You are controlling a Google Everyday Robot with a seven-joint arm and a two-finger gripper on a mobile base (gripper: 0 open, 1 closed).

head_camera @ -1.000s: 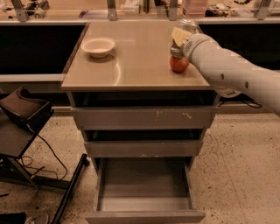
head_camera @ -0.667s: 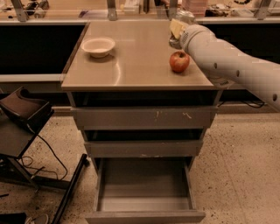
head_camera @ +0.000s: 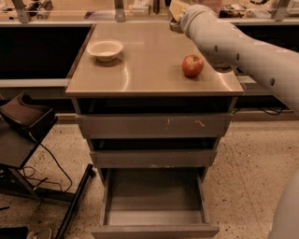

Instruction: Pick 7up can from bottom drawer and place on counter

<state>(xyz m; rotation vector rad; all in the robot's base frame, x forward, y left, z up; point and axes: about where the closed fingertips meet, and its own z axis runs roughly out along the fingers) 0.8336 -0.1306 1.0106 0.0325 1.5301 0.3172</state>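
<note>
**Tool up at the far edge, bottom drawer open**

From where I stood, the tool (head_camera: 176, 14) sat high at the far edge of the tabletop (head_camera: 149, 56), at about 1 o'clock from its middle. The thick white arm (head_camera: 243, 51) reached in from the 3 o'clock side and covered most of it. The tool was shut, but I could not tell whether it was holding anything.

1 red apple (head_camera: 192, 66) stood upright on the tabletop toward 3 o'clock, near the right edge, just under the arm and apart from the tool. 1 small pale bowl (head_camera: 105, 49) rested at about 10 o'clock, well apart from the apple.

Below, 2 narrower drawers (head_camera: 154, 126) were pushed in or nearly so. The bottom drawer (head_camera: 154, 217) was pulled far out toward 6 o'clock, its grey floor in plain sight.

The 7up can I could not make out anywhere; if it was by the tool, the arm hid it.

At 9 o'clock from the cabinet stood a dark stand (head_camera: 21, 126) with cables trailing on the speckled floor (head_camera: 252, 177).
</note>
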